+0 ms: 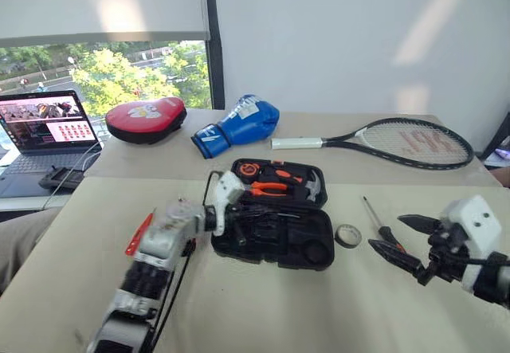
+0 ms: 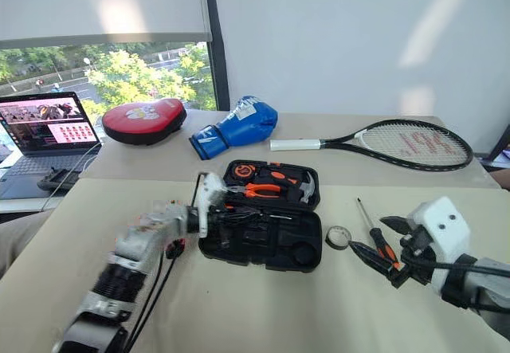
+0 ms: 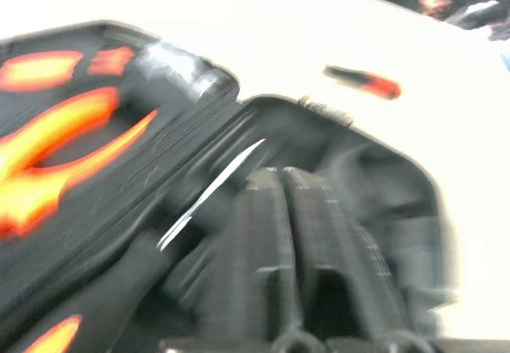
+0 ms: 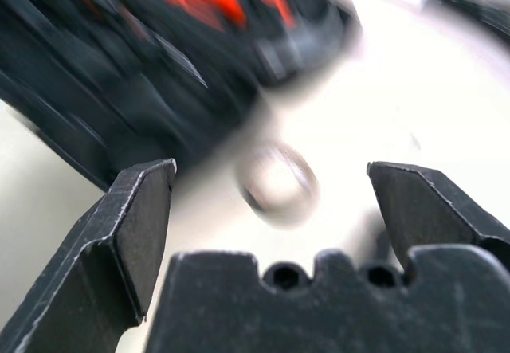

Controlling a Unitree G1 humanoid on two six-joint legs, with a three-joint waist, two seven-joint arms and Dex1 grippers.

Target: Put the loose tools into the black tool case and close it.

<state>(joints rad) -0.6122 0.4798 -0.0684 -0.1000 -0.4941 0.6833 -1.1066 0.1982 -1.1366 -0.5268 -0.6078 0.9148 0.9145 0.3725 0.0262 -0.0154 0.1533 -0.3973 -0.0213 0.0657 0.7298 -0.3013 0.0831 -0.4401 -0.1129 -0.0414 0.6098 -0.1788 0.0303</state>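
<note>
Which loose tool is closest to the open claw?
The screwdriver with the orange-and-black handle. It lies right by the open right gripper, just past the tape roll. The slim orange tool is far off, on the case's other side.

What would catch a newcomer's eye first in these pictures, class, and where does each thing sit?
The open black tool case sits mid-table, with orange-handled pliers bright in its far half. Behind it lie a blue boxing glove and a tennis racket. The right end effector hangs open by a screwdriver and a small tape roll, to the right of the case.
</note>
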